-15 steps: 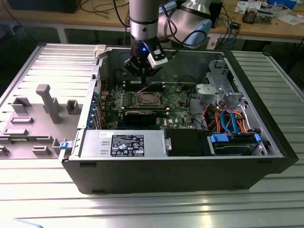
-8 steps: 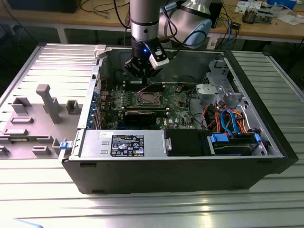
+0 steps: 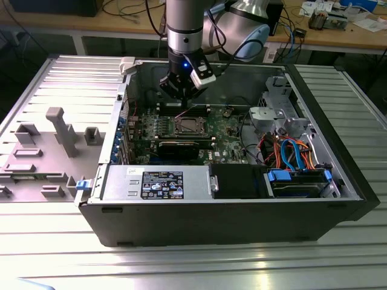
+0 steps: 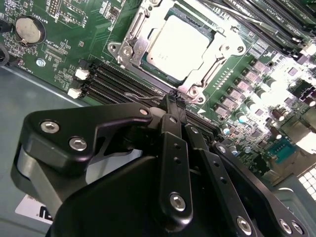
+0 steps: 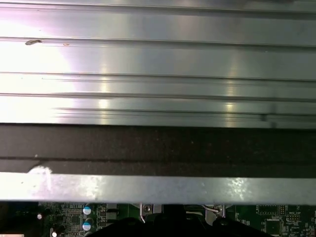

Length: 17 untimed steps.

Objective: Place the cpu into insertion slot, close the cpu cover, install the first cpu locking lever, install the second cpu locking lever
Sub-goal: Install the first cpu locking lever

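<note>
cpu: silver-grey square (image 4: 178,45), seated in the insertion slot (image 3: 188,126), top face exposed in the second wrist view.
cpu cover: silvery frame (image 4: 132,37) lies flat around the cpu, cut-out centre showing the chip.
locking lever: thin wire lever (image 4: 140,97) slants up from the socket corner nearest the gripper, its free end beyond the fingertips.
gripper: black gripper (image 4: 173,101), fingers drawn together with almost no gap, tips at the lever just beside the socket corner; can't confirm they actually pinch the wire.
gripper vs cpu: in the exterior view the gripper (image 3: 181,99) hangs just behind the socket, inside the case, close to the board.
board: green motherboard (image 4: 64,44) with a coin cell (image 4: 29,28) well away from the socket and dark memory slots (image 4: 118,81) between socket and gripper.
case: open black computer case (image 3: 230,217) lying on its side, power supply (image 3: 157,183) along the near wall, drive cage with blue and orange cables (image 3: 296,154) on the exterior view's right.
surface: ribbed metal table (image 3: 181,266); grey fixture blocks (image 3: 60,130) on the exterior view's left.
room: wooden benches (image 3: 338,30) with cables behind.
first wrist view: case wall (image 5: 158,148) and the ribbed table beyond it.
</note>
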Each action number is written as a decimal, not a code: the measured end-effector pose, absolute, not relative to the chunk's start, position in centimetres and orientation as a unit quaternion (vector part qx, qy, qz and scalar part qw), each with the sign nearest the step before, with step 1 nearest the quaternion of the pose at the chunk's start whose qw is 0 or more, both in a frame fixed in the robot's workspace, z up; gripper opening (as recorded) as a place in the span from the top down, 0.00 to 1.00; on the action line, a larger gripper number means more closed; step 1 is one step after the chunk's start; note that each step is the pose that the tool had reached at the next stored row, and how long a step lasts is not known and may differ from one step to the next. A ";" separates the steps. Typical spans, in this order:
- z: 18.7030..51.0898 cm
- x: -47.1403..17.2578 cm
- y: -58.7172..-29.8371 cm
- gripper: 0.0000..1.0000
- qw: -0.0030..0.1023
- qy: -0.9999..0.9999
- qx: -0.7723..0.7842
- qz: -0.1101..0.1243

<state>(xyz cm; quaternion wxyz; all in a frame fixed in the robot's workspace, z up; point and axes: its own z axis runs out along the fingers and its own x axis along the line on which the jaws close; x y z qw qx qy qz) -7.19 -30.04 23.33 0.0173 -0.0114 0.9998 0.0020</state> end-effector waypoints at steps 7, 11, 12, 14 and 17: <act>22.9 -6.8 -29.8 0.89 0.017 1.000 -0.011 0.002; 22.7 -6.5 -29.7 0.89 0.017 1.000 -0.010 0.002; 22.6 -6.4 -29.7 0.89 0.017 1.000 -0.010 0.002; 22.5 -6.1 -29.7 0.89 0.017 1.000 -0.007 0.002; 22.3 -5.6 -29.7 0.89 0.017 1.000 -0.002 0.002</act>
